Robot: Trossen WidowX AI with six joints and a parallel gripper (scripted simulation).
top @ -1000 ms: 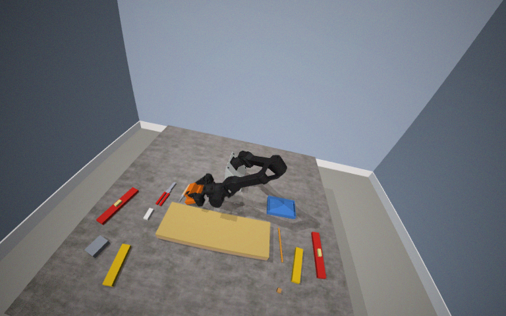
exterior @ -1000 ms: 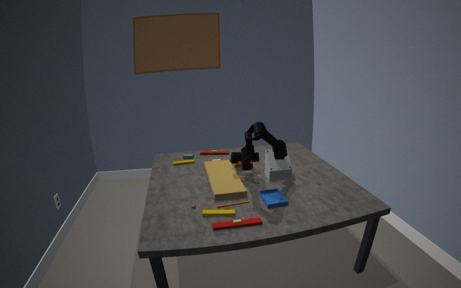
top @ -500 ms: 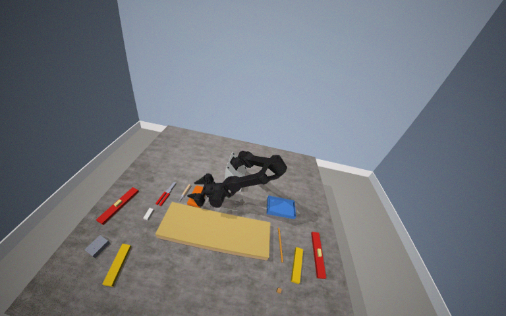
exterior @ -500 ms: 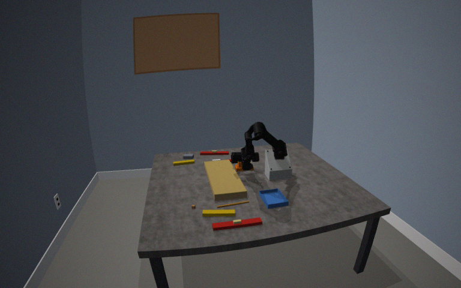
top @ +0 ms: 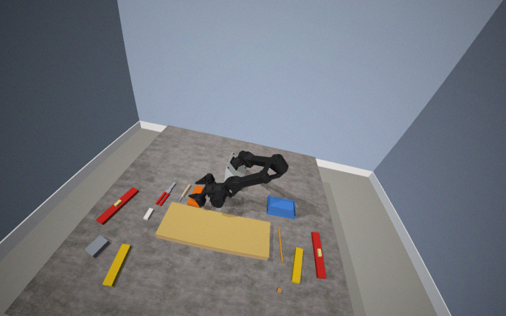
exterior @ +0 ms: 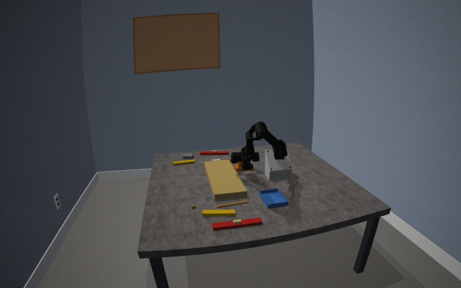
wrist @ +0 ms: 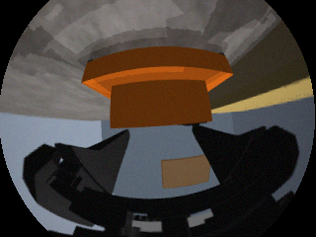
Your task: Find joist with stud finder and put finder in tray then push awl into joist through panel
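The orange stud finder [top: 196,191] [exterior: 239,167] [wrist: 160,101] stands on the table behind the panel. My gripper [top: 192,189] [exterior: 245,157] [wrist: 161,130] is open and empty, its fingers spread to either side of the stud finder's raised block in the wrist view. Whether they touch it cannot be told. The awl [top: 186,190], with a pale wooden handle and a thin grey tip, lies just beyond the stud finder; it is hidden in the exterior view. The yellowish floor panel [top: 214,229] [exterior: 224,178] lies flat, and no hole shows. The blue tray [top: 281,207] [exterior: 274,198] is empty.
Red-handled pliers [top: 163,196] and a white block [top: 148,213] lie beyond the awl. Red levels [top: 111,209] [top: 318,263], yellow bars [top: 116,265] [top: 297,265], a grey block [top: 97,245], an orange stick [top: 280,244] and a small cube [top: 279,289] surround the panel.
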